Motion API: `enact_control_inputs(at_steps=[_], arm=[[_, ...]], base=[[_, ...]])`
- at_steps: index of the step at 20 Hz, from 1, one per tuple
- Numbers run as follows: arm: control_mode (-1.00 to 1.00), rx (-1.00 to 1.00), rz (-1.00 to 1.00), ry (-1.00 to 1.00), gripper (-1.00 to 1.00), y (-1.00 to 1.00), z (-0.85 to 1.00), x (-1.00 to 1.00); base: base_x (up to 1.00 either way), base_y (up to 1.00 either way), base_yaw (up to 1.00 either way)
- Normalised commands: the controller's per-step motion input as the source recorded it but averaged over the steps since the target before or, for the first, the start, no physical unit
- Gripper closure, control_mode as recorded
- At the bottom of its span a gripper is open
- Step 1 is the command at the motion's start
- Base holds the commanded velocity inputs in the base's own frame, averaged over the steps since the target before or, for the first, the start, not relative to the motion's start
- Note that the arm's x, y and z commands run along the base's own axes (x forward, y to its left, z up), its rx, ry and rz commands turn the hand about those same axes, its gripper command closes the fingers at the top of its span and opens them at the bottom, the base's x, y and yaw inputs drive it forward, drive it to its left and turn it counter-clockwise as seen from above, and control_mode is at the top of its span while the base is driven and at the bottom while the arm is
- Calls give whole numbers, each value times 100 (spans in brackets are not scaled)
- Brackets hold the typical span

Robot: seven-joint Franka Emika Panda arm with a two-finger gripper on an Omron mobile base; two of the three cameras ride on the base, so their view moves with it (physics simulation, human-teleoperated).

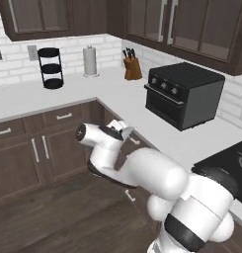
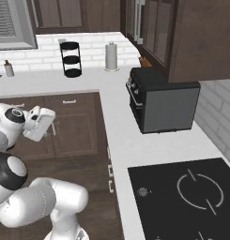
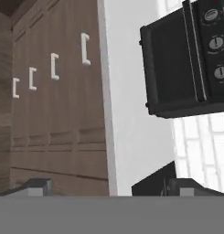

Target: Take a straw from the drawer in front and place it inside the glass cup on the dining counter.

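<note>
Under the white counter [image 1: 112,91], the closed dark-brown drawers [image 1: 63,116] with short silver handles face the wooden floor [image 1: 58,222]; which drawer holds the straw I cannot tell. The gripper [image 3: 104,185] stands with its tips wide apart, holding nothing, partly cut off. A boxy black oven [image 1: 184,94], a knife block [image 1: 133,68] and a paper roll [image 1: 90,61] stand on the counter.

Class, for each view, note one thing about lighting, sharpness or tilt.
Left base view: flat, even light, soft shadow beneath the toaster oven. Right base view: same evenness, slightly soft rendering, cooktop without glare. Hand view: rolled sideways, so the counter edge runs vertically.
</note>
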Motion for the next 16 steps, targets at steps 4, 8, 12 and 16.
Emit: enact_control_inputs(at_steps=[4,8,12,16], arm=[[-100,-38,-10,0,-100,8,-82,58],[-100,-34,-12,0,-100,0,-72,61],[-100,-20,-10,0,-100,-2,-62,67],[-100,-7,-9,0,-100,-13,-49,64]], base=[[0,0,0],[0,0,0],[0,0,0],[0,0,0]])
